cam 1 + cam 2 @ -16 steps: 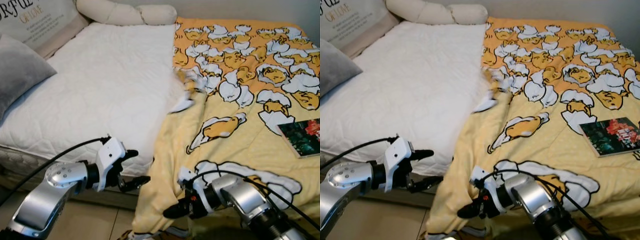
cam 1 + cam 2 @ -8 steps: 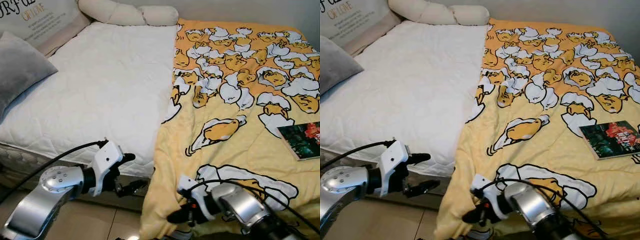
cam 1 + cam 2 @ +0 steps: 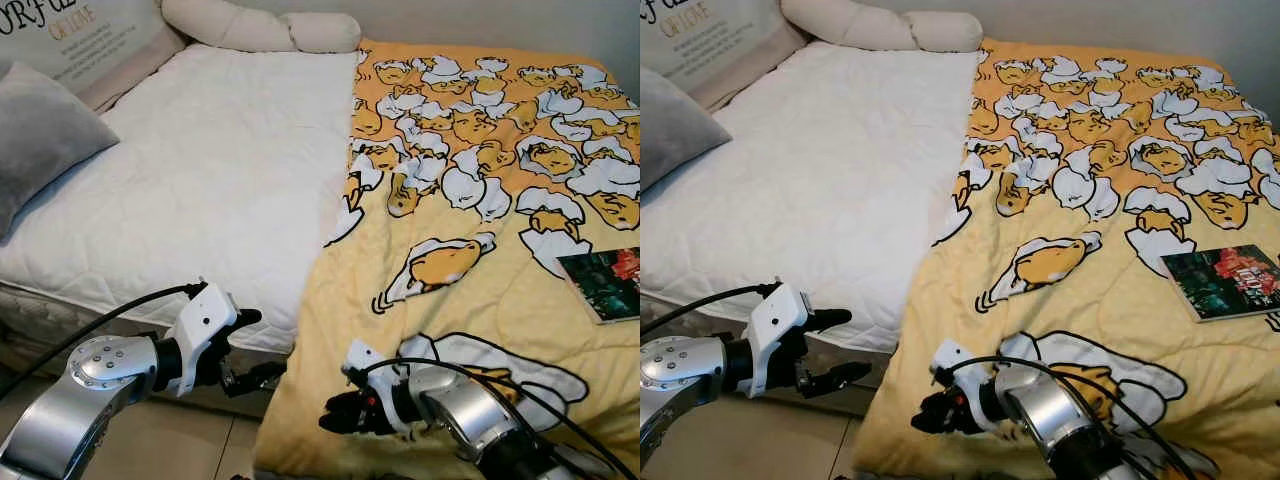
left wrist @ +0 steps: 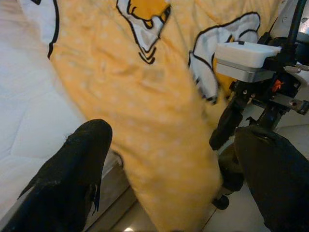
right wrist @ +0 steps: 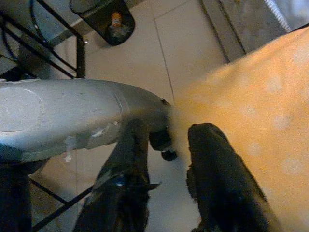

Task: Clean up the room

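A white quilted mattress (image 3: 210,180) takes up the scene from nine o'clock up toward twelve. A yellow blanket printed with white-and-orange cartoon eggs (image 3: 470,200) covers the bed from the centre out to three o'clock, its near corner draping over the foot edge at six o'clock toward the tiled floor (image 3: 770,445). At ten o'clock a grey cushion (image 3: 40,135) rests on the mattress, behind it a cream pillow with dark lettering (image 3: 80,40), and at twelve o'clock a long cream bolster (image 3: 260,28) lies along the head of the bed. A dark-covered book with red patches (image 3: 1225,280) lies flat on the blanket at three o'clock.

The left gripper (image 3: 250,350) hovers at seven o'clock, just in front of the mattress edge and beside the hanging blanket corner — its black fingers (image 4: 72,179) spread wide with nothing between them. The right gripper (image 3: 335,412) sits at six o'clock against the draped corner; its wrist view shows two fingers (image 5: 217,169) with a narrow gap, yellow cloth lying against one of them — whether the cloth is pinched, I cannot tell.
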Motion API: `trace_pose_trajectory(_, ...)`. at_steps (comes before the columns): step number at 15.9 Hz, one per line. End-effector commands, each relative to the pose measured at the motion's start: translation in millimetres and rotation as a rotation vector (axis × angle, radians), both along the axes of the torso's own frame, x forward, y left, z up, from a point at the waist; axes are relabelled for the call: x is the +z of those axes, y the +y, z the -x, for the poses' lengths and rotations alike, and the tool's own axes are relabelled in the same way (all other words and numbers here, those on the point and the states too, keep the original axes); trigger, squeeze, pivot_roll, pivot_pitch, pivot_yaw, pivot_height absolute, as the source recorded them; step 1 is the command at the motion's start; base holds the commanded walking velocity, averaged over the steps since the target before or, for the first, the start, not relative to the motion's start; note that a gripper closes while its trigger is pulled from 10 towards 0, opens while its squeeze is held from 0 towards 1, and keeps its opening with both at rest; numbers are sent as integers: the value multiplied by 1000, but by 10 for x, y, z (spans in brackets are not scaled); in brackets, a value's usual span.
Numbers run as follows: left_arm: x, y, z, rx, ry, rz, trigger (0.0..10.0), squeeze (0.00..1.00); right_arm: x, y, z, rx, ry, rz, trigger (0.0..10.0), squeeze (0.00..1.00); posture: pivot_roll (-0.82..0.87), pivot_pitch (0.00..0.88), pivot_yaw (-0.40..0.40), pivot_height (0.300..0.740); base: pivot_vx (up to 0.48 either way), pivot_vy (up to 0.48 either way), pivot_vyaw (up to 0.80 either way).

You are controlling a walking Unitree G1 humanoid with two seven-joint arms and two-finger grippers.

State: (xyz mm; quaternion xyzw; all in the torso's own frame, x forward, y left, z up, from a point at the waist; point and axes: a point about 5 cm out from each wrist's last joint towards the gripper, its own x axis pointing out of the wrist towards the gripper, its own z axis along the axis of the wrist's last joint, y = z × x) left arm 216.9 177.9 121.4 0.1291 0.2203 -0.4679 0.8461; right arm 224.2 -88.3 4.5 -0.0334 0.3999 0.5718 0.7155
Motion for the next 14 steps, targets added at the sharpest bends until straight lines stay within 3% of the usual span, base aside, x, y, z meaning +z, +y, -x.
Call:
trace_pose_trajectory(1,24,-28,-7,-7,-12,2,10000,0,3,-30,-46,-25,-19,26,10000,1000,16,0,10,740,0,0,0)
trace_pose_trajectory(5,-5,-67,-86,20,-30,23,10000,0,68,-67,-133,-175,-94,14,10000,1000,4,0,-4,740,0,0,0)
trace_pose_trajectory(6,-24,-70,-108,48,-33,31,10000,0,87,-108,-186,-268,-125,18,10000,1000,-1,0,-6,740,0,0,0)
trace_pose_trajectory(7,-123,-31,-196,173,-55,-2,10000,0,118,-269,-294,-488,-228,67,10000,1000,-15,0,-4,740,0,0,0)
trace_pose_trajectory(8,-164,-5,-236,230,-73,-24,10000,0,123,-340,-320,-573,-251,88,10000,1000,-20,0,-3,740,0,0,0)
trace_pose_trajectory(9,-216,51,-293,337,-107,-42,10000,0,166,-440,-339,-712,-291,84,10000,824,-33,0,2,740,0,0,0)
trace_pose_trajectory(10,-233,99,-307,414,-118,-41,10000,0,192,-500,-329,-782,-318,92,10000,0,-44,0,3,740,0,0,0)
trace_pose_trajectory(12,-246,155,-307,508,-127,-30,10000,0,220,-588,-303,-867,-350,109,10000,0,-50,0,4,740,0,0,0)
trace_pose_trajectory(14,-206,261,-195,630,-199,-39,10000,0,294,-774,-268,-1115,-377,102,10000,0,-59,0,5,740,0,0,0)
